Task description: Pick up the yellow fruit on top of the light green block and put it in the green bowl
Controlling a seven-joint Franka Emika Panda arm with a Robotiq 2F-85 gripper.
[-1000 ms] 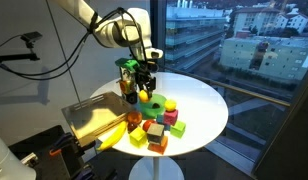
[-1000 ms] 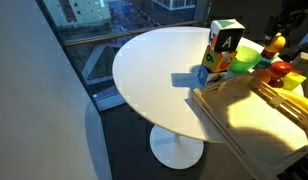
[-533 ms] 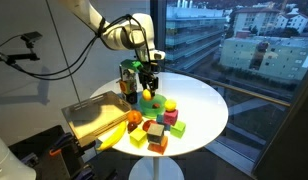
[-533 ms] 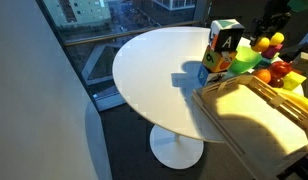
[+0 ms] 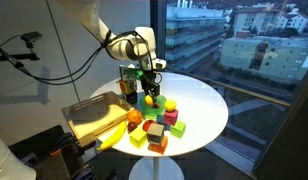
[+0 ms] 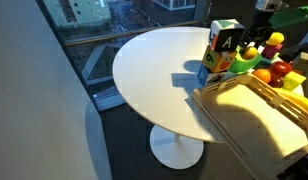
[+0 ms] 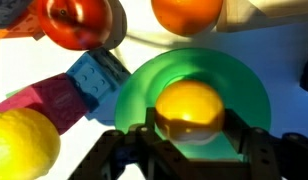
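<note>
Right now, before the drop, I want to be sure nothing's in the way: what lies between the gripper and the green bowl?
Only the yellow fruit, held in the gripper above the green bowl; the wrist view shows nothing else there.

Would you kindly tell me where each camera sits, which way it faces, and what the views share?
An exterior view: beside the table, above its height, facing the window; shows the arm and gripper.
An exterior view: behind a wooden tray, looking across the table toward the window; only the gripper shows, at the top edge.
Wrist view: straight down on the green bowl and yellow fruit; fingertips show at the bottom.
Shared: all three show the green bowl.
</note>
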